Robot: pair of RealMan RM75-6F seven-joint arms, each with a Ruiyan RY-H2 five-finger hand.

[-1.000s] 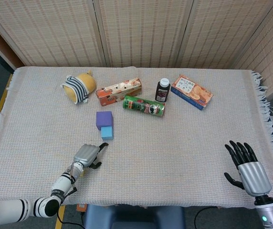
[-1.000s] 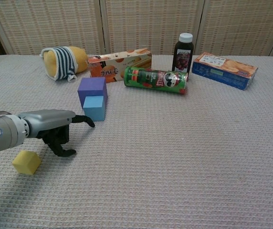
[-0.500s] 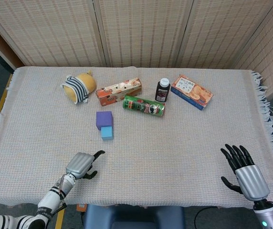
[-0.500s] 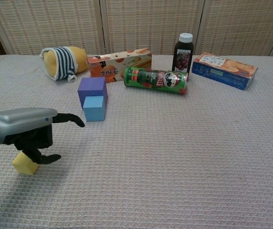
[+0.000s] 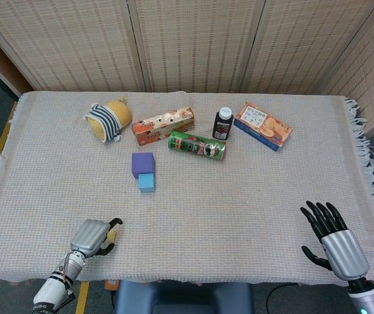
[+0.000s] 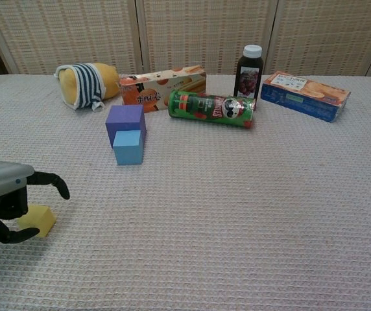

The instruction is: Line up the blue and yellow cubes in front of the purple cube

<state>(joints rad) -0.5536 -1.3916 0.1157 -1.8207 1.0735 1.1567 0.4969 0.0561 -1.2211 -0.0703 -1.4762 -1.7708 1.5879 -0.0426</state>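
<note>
Yellow cube (image 6: 36, 220) lay at the lower left of the chest view, where the left hand (image 6: 7, 201) had drawn back over it, fingers curled beside it but no grip visible. Blue cube (image 6: 128, 147) already touched the purple cube (image 6: 125, 121); nothing blocked the path. Right hand (image 5: 334, 239) rested open, lower right.
</note>
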